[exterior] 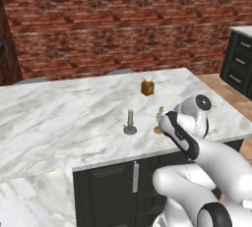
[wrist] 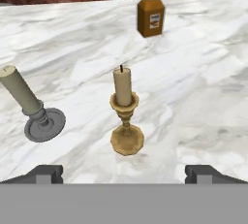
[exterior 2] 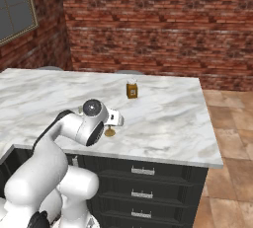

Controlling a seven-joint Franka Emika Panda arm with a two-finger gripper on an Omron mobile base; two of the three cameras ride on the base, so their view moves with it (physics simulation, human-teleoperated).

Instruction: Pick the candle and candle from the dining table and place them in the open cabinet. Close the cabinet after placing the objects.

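On the white marble dining table [wrist: 203, 72] a brass-gold candle [wrist: 125, 116] stands upright, centred just ahead of my open gripper [wrist: 125, 173]. Its two fingertips [wrist: 46, 173] stand wide apart, low over the tabletop, with nothing between them. To the left of the brass one, the grey-silver candle [wrist: 34, 109] is on its round base. From the left base view the silver candle [exterior: 130, 123] stands free, while the brass candle [exterior: 159, 120] is half hidden behind my gripper [exterior: 164, 119]. In the right base view the brass candle [exterior 2: 109, 133] peeks from under my hand. The cabinet is in view.
A small amber-orange jar [wrist: 150, 17] with a white lid stands farther back on the table [exterior: 74, 108]. A brick wall [exterior: 123, 24] runs behind. A dark drawer unit [exterior: 238, 61] with a marble top stands at the right. Table drawers [exterior 2: 143, 171] lie below the near edge.
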